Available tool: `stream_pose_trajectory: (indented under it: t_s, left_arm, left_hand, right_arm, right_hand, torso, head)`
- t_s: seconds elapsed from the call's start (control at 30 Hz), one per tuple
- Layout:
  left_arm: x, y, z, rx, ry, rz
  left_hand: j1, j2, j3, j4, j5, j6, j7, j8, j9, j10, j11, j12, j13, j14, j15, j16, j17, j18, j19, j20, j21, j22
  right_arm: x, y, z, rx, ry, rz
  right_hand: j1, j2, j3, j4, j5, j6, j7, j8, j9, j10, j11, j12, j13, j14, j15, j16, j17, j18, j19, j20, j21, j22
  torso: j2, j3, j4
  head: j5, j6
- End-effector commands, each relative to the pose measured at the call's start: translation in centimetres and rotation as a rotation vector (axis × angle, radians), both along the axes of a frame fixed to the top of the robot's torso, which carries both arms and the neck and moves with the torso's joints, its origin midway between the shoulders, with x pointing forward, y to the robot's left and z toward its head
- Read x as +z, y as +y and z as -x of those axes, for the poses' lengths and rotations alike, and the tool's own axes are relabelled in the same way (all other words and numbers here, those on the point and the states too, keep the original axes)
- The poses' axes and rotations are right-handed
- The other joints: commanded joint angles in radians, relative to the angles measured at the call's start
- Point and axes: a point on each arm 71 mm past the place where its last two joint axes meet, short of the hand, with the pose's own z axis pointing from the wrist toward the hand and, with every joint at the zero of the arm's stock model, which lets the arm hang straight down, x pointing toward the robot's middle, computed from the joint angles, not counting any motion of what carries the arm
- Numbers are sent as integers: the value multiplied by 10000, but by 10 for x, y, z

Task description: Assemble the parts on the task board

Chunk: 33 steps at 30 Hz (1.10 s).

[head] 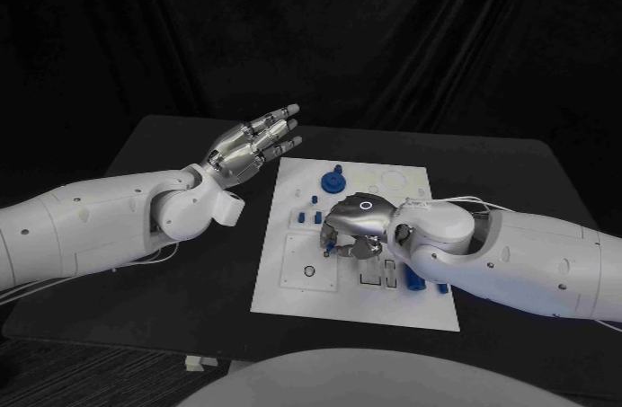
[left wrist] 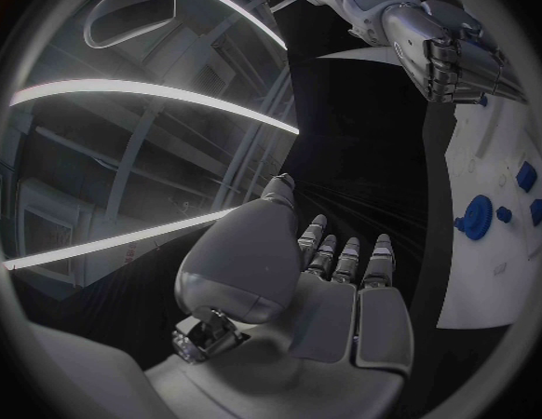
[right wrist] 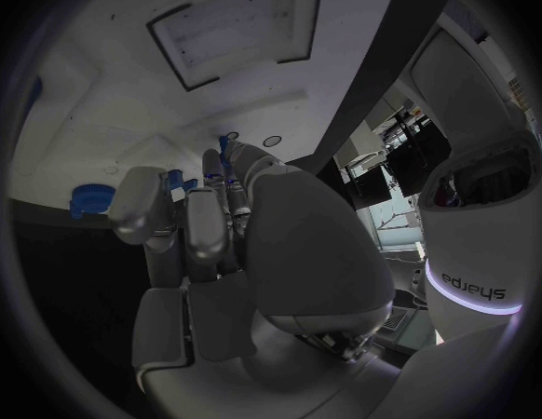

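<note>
The white task board lies in the middle of the black table. A round blue part stands near its far edge, with small blue parts beside it and another blue part near the front right. My right hand is down over the board's middle, fingers curled toward its surface. In the right wrist view a bit of blue shows where the thumb and fingertips meet; whether it is held is unclear. My left hand hovers off the board's far left corner, fingers straight and apart, holding nothing.
The board has a dark-rimmed rectangular recess on the near side of my right hand's fingers. The left wrist view shows the board's edge, the round blue part and my right hand. Black table surrounds the board.
</note>
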Motion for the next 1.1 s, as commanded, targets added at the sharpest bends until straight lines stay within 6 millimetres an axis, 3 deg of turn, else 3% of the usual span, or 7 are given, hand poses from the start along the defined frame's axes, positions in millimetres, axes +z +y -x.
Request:
stream_pose_trajectory:
  t_s: [0.03,1.1]
  left_arm:
    - [1,-1,0,-11,-122,188]
    - [-4,-2,0,-42,20,100]
  left_hand:
    - [50,41,-13,-58,49,-83,-7,22,-5,-51,-59,12,2,15,71,-36,-9,95,-10,85,50,20]
    - [62,50,-24,-66,43,-115,-46,17,-8,-69,-104,-5,-4,15,65,-36,-9,96,-9,88,49,14]
  right_arm:
    - [-4,-1,2,-3,79,198]
    - [-5,4,6,-66,468,92]
  right_hand:
    - [-11,38,4,-72,56,4,17,3,8,15,26,0,17,132,18,-59,-12,1,59,2,-60,1391]
    - [-11,43,6,-107,65,29,14,7,18,65,17,20,33,78,18,-128,-111,24,9,6,-188,1360]
  torso:
    - [-2,1,5]
    - [2,-3,6]
  head:
    - [11,1]
    - [46,1]
